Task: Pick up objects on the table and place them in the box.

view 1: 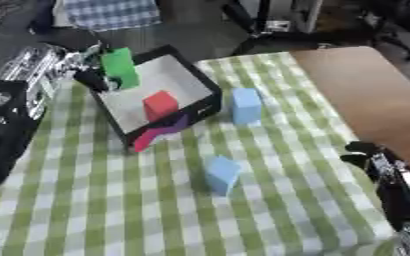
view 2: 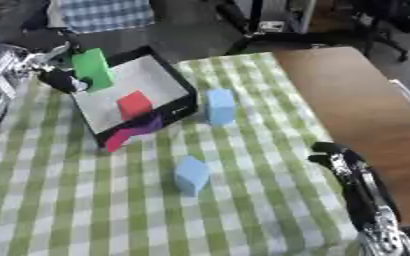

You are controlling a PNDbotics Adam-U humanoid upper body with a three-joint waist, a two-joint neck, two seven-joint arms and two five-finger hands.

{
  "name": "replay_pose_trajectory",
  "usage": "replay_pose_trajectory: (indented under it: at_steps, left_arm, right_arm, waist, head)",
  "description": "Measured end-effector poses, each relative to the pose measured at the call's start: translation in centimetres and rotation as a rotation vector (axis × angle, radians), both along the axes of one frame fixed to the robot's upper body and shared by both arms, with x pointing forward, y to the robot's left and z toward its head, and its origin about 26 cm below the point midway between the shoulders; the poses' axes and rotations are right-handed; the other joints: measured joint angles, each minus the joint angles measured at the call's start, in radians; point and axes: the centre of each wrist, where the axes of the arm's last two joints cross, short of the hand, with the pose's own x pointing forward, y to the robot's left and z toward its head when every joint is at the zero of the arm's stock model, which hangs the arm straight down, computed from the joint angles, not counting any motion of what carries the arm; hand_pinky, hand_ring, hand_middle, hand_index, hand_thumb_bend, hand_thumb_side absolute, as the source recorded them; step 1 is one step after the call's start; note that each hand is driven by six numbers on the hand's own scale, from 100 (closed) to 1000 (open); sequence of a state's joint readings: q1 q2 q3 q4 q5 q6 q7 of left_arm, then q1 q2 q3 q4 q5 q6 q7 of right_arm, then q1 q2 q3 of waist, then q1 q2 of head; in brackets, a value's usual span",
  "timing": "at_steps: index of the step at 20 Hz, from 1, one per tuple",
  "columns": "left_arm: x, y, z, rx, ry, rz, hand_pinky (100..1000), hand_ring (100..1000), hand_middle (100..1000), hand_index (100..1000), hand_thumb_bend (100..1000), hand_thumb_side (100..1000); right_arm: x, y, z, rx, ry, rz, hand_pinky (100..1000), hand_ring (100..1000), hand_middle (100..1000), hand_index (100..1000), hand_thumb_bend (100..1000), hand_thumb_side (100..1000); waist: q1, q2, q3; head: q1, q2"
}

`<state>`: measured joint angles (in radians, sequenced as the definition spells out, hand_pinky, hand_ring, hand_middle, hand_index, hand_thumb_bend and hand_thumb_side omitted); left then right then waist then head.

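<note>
Right arm: enters at 5 o'clock along the table's right edge; the right hand (view 2: 335, 152) rests idle near 4 o'clock, dark fingers pointing left, holding nothing; whether they are straight or curled cannot be told.
Tablecloth (view 1: 112, 200): green-and-white check, covering most of the table; bare brown wood shows at 2 o'clock.
Box (view 1: 210, 87): shallow black tray with a pale floor, set askew at 11 o'clock; a red block (view 1: 160, 104) lies inside it.
Left arm: silver-and-black, comes in from 9 to 10 o'clock; the left hand (view 1: 93, 80) is at the box's far-left wall, fingers closed on the green block (view 1: 119, 67), which stands upright over the box's corner. Judged step: releasing it into the box.
Tall blue block (view 1: 246, 106): upright on the cloth just beside the box's right corner, near the centre.
Small blue block (view 1: 221, 174): tilted, alone on the cloth toward 6 o'clock, well apart from the box.
Magenta-and-purple piece (view 1: 160, 131): leans against the box's near wall, outside it.
Handling (judged): the blocks look light, rigid and matte, probably foam or plastic, not fragile; best taken across two opposite flat faces at mid-height.
</note>
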<state>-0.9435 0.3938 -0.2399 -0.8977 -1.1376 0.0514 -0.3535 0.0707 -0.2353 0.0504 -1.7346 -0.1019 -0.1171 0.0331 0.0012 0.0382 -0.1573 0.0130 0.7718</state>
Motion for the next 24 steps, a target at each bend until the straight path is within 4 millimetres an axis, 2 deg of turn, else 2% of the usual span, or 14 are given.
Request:
replay_pose_trajectory:
  at_steps: [3,6,11,14,16,19,22,23,24]
  left_arm:
    - [0.1,-0.5,-0.8,-0.013,-0.002,-0.017,746,643,671,827,525,661]
    - [0.1,-0.8,-1.1,-0.016,0.002,-0.031,746,645,674,867,547,683]
    - [-0.1,-0.7,-1.1,-0.047,0.001,-0.048,743,614,647,860,511,692]
    - [-1.0,0.4,0.8,-0.137,-0.048,-0.070,743,592,623,855,458,706]
    - [-2.0,1.5,2.7,-0.210,-0.103,-0.083,746,582,613,851,393,727]
    - [-4.6,3.4,5.7,-0.322,-0.209,-0.108,753,578,611,849,371,725]
    - [-7.9,4.9,7.2,-0.464,-0.284,-0.146,760,567,600,849,344,729]
    - [-9.0,5.2,7.2,-0.530,-0.301,-0.164,758,561,594,847,305,741]
    - [-10.0,5.5,7.0,-0.601,-0.314,-0.180,756,556,588,844,332,729]
  right_arm:
    - [0.0,0.0,0.0,0.000,0.001,0.001,887,712,697,737,100,771]
    - [0.0,0.0,0.0,0.000,0.002,0.002,887,711,697,737,100,770]
    - [0.0,0.0,0.0,0.000,0.001,0.001,887,712,697,737,100,766]
    - [0.2,0.0,0.2,-0.002,-0.008,0.000,887,712,697,738,100,758]
    - [0.5,-0.1,0.5,-0.011,-0.023,-0.004,887,712,697,739,100,747]
    - [1.6,-0.5,1.6,-0.054,-0.059,-0.006,887,712,698,745,100,725]
    - [3.0,-0.9,3.0,-0.115,-0.104,-0.003,887,715,702,755,100,703]
    - [3.5,-1.0,3.5,-0.139,-0.119,-0.001,886,716,703,761,100,791]
    - [4.1,-1.2,4.0,-0.167,-0.137,0.002,886,716,704,766,100,678]
  waist:
    - [0.000,0.000,-0.001]
    - [0.000,0.000,-0.001]
    - [0.000,0.000,0.002]
    - [0.000,0.000,0.010]
    - [0.000,0.000,0.018]
    - [0.000,0.000,0.031]
    - [0.000,0.000,0.044]
    - [0.000,0.000,0.047]
    - [0.000,0.000,0.052]
  head:
    - [0.001,0.000]
    - [0.002,0.000]
    - [0.000,0.000]
    - [-0.007,0.000]
    - [-0.011,0.000]
    - [-0.015,0.000]
    - [-0.015,0.000]
    - [-0.015,0.000]
    - [-0.016,0.000]
